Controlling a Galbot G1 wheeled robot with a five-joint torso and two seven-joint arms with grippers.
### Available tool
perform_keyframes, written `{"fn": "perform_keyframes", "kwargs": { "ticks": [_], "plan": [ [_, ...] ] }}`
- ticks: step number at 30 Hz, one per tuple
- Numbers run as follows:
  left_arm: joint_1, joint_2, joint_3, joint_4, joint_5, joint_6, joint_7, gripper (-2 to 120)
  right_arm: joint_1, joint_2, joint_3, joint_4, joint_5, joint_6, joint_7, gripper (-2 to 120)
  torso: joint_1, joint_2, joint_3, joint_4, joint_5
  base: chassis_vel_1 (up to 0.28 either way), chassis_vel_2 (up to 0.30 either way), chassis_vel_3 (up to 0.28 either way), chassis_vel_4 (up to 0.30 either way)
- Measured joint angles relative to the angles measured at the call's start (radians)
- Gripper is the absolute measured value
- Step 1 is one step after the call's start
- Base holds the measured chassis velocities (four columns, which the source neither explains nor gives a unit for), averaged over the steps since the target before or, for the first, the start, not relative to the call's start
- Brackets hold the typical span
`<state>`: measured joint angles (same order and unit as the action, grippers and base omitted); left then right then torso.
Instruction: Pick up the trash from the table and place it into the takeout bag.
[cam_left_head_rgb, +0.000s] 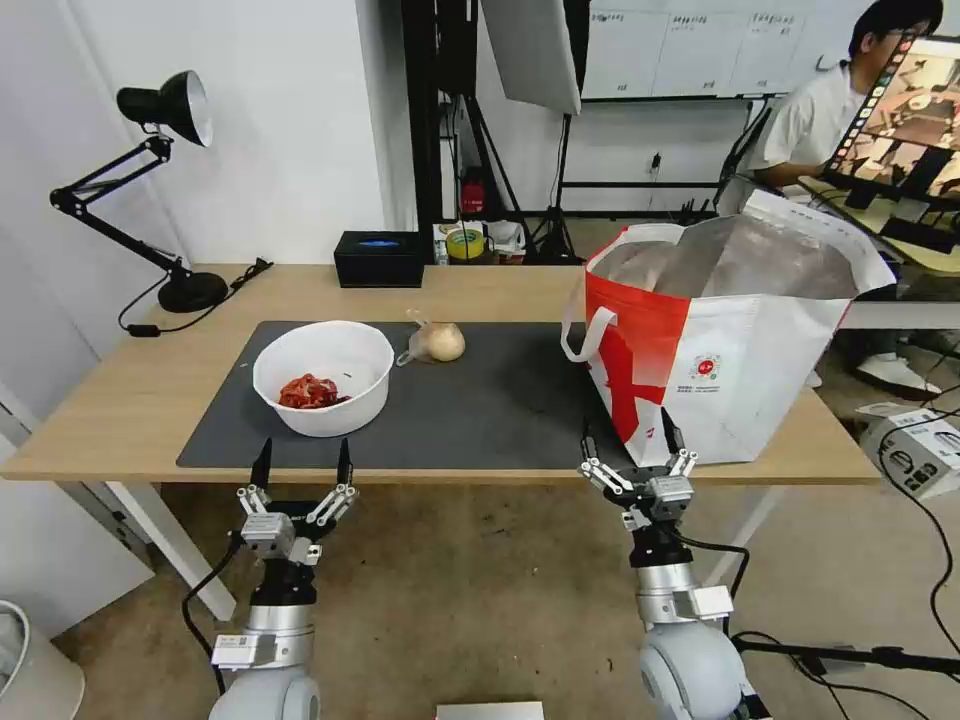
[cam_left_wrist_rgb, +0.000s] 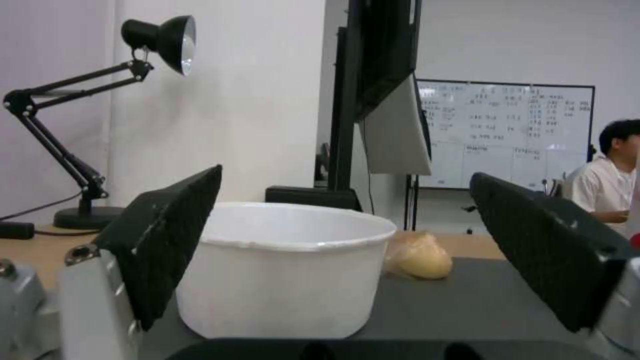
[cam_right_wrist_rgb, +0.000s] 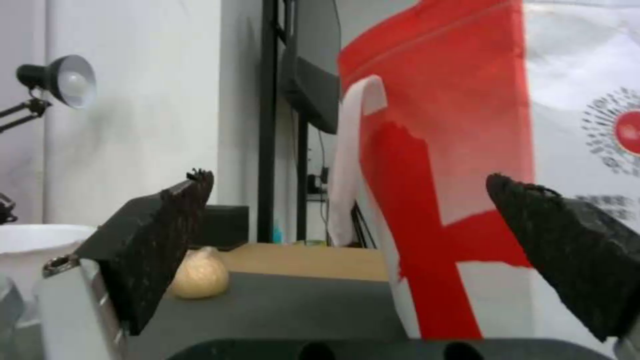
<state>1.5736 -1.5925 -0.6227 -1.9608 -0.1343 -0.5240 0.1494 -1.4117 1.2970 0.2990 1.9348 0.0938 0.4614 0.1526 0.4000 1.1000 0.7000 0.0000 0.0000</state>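
A white round bowl (cam_left_head_rgb: 323, 375) (cam_left_wrist_rgb: 283, 267) (cam_right_wrist_rgb: 23, 245) with red scraps sits on the left of the dark grey mat (cam_left_head_rgb: 480, 400) on the light-wood table (cam_left_head_rgb: 120, 400). Just right of it lies a clear bag with a yellowish lump (cam_left_head_rgb: 437, 341) (cam_left_wrist_rgb: 417, 256) (cam_right_wrist_rgb: 199, 274). The red-and-white takeout bag (cam_left_head_rgb: 720, 340) (cam_right_wrist_rgb: 480, 150) stands open at the table's right end. My left gripper (cam_left_head_rgb: 302, 463) (cam_left_wrist_rgb: 347, 255) hovers open at the table's front edge, just before the bowl. My right gripper (cam_left_head_rgb: 628, 437) (cam_right_wrist_rgb: 347, 250) hangs open in front of the bag's red side.
A black desk lamp (cam_left_head_rgb: 165, 180) stands at the back left with its cord on the table. A black rectangular box (cam_left_head_rgb: 379, 259) sits at the table's back edge. The bag's white loop handle (cam_left_head_rgb: 585, 330) hangs toward the mat. Bare mat lies between bowl and bag.
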Motion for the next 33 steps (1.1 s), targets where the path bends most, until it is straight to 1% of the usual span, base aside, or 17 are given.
{"fn": "perform_keyframes", "kwargs": {
  "ticks": [16, 19, 24, 27, 33],
  "plan": [
    [0.011, 0.000, -0.004, -0.009, -0.001, 0.000, 0.000, 100, 0.078, -0.032, -0.065, 0.004, 0.024, -0.080, -0.014, 100, 0.000, 0.000, 0.000, 0.0000, 0.0000, 0.000, 0.000, 0.000, 0.000],
    [0.013, 0.000, -0.005, -0.010, -0.002, 0.000, 0.000, 100, 0.118, -0.049, -0.087, -0.006, 0.047, -0.125, -0.014, 100, 0.000, 0.000, 0.000, 0.0001, 0.0000, 0.000, 0.000, 0.000, 0.000],
    [0.013, 0.000, -0.002, -0.010, -0.001, -0.001, 0.000, 100, 0.157, -0.065, -0.110, -0.014, 0.084, -0.169, -0.014, 100, 0.000, 0.000, 0.000, 0.0000, 0.0000, 0.000, 0.000, 0.000, 0.000],
    [0.014, 0.000, 0.002, -0.011, -0.001, -0.001, 0.000, 100, 0.198, -0.076, -0.142, -0.031, 0.125, -0.212, -0.018, 100, 0.000, 0.000, 0.000, 0.0000, 0.0000, 0.000, 0.000, 0.000, 0.000],
    [0.015, 0.000, -0.001, -0.011, 0.000, -0.002, 0.000, 100, 0.244, -0.089, -0.177, -0.048, 0.161, -0.251, -0.022, 100, 0.000, 0.000, 0.000, 0.0000, 0.0000, 0.000, 0.000, 0.000, 0.000]
  ]
}}
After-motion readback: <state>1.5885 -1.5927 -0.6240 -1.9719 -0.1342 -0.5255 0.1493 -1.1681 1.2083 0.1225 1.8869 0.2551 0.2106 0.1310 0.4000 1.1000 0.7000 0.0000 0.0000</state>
